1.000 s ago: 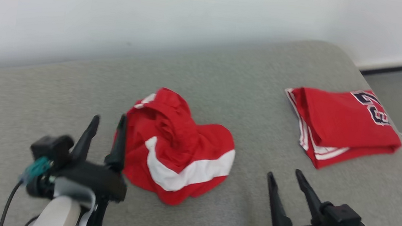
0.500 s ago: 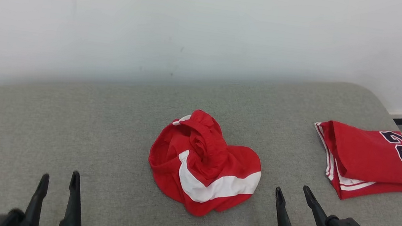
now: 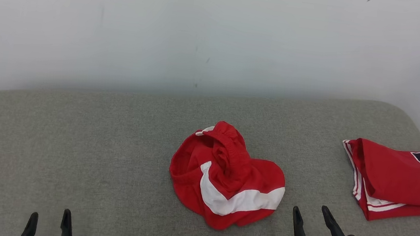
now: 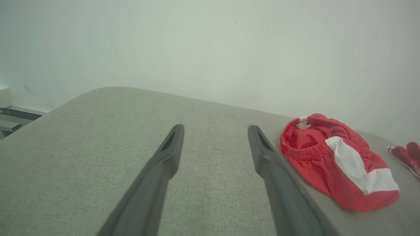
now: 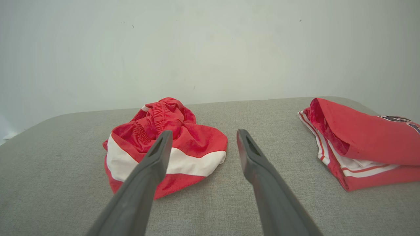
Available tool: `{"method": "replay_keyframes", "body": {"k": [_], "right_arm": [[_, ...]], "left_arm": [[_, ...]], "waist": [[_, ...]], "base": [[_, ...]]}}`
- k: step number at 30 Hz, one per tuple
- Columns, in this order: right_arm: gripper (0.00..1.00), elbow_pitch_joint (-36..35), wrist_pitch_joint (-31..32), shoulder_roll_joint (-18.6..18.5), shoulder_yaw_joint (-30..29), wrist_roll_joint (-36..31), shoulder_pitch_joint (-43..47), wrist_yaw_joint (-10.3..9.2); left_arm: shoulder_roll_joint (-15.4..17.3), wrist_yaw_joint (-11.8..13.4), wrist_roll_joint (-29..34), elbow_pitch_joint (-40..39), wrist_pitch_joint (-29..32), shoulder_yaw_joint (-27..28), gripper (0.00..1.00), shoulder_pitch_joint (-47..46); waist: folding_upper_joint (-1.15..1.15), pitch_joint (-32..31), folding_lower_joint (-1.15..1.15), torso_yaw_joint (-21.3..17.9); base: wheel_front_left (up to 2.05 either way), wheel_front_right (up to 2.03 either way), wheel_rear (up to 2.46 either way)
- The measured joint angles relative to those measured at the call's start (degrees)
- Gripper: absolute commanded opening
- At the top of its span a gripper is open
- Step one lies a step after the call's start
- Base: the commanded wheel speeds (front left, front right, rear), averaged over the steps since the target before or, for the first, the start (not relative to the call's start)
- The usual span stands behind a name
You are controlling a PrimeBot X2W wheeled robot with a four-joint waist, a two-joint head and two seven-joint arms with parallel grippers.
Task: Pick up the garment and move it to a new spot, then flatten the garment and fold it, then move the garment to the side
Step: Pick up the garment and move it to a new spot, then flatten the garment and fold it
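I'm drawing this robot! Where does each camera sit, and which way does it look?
Head view: on the head, looking down at grey cushion, crumpled shorts, folded jersey; left gripper and right gripper show at the bottom.
Left wrist view: on that wrist, facing the wall along its own fingers; shorts at right.
Right wrist view: on that wrist, along its own fingers; shorts left, jersey right.
Shared: all three see the shorts.

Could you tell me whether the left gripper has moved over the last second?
Yes. The left gripper has drawn back from the crumpled shorts, whose edge it stood beside, and now sits open well apart from them, nearer the robot.
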Motion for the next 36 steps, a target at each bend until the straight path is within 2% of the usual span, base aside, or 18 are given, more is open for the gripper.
{"method": "replay_keyframes", "body": {"k": [18,28,33,36], "right_arm": [[1.00,0.2,-0.3,0.0,0.2,0.2,-0.1,0.00],[1.00,0.4,-0.6,0.0,1.7,1.0,-1.3,0.00],[1.00,0.6,-0.8,0.0,2.9,1.5,-2.3,0.00],[1.00,1.0,-0.9,0.0,3.5,1.9,-2.5,0.00]], "left_arm": [[-0.3,-0.6,1.8,0.6,0.0,0.7,1.00,0.1],[0.3,-1.1,2.9,0.4,0.5,-0.3,1.00,-1.1],[2.0,-3.6,3.8,0.0,5.4,-3.3,1.00,-6.8],[3.2,-6.1,3.7,1.7,10.2,-6.0,1.00,-12.3]], "waist": [[0.00,0.8,0.01,0.5],[0.00,1.5,0.01,-1.4],[0.00,2.5,0.01,-4.0],[0.00,3.3,0.01,-5.8]], "base": [[0.00,0.00,0.00],[0.00,0.00,0.00],[0.00,0.00,0.00],[0.00,0.00,0.00]]}}
